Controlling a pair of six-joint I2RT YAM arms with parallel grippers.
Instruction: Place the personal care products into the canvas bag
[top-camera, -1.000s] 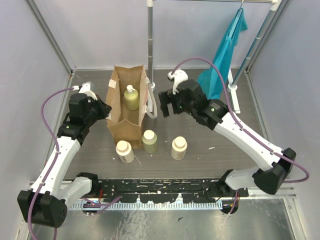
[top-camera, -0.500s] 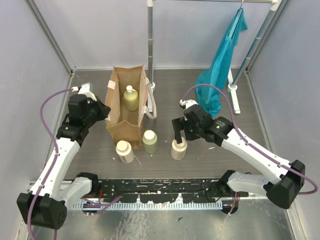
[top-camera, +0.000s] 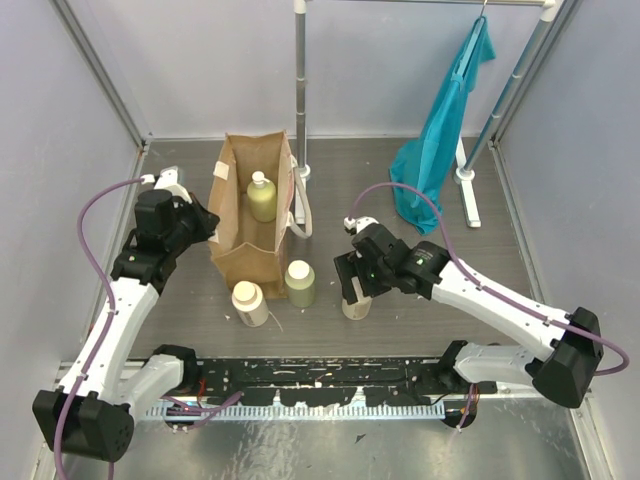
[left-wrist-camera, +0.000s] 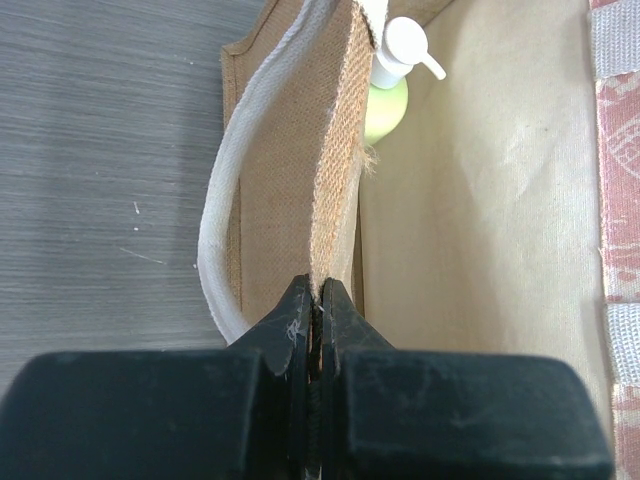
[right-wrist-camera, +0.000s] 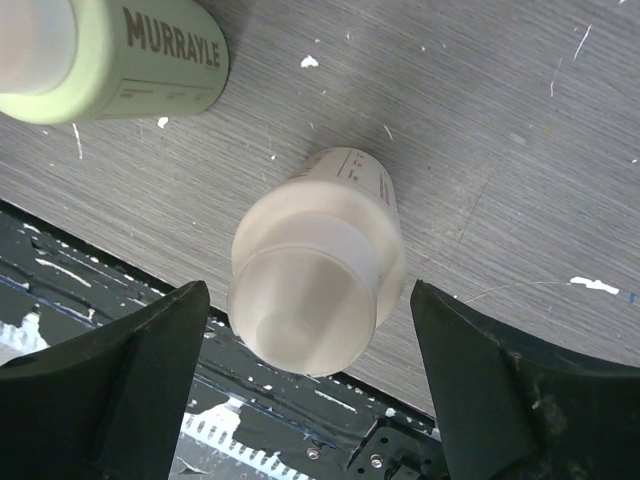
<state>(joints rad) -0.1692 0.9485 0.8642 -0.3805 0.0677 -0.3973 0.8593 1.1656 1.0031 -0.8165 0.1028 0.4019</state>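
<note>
On the desk (right-wrist-camera: 500, 120), step: my right fingers (right-wrist-camera: 130, 390) open astride cream bottle (right-wrist-camera: 310, 290).
Left fingers (left-wrist-camera: 290, 330): clamped on canvas bag (left-wrist-camera: 300, 170) rim.
Next: I close, lift.

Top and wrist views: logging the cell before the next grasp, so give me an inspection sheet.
Surface: grey wood-grain table.
Job's things: canvas bag upright, open, bagged green bottle inside; loose green bottle, left cream bottle, right cream bottle outside.
Clutter: white flecks only.
Hands: left hand shut on canvas bag rim; right hand open, straddling right cream bottle.
Cables: purple loops, left cable, right cable.
Surroundings: teal cloth bag hanging on rack.
</note>
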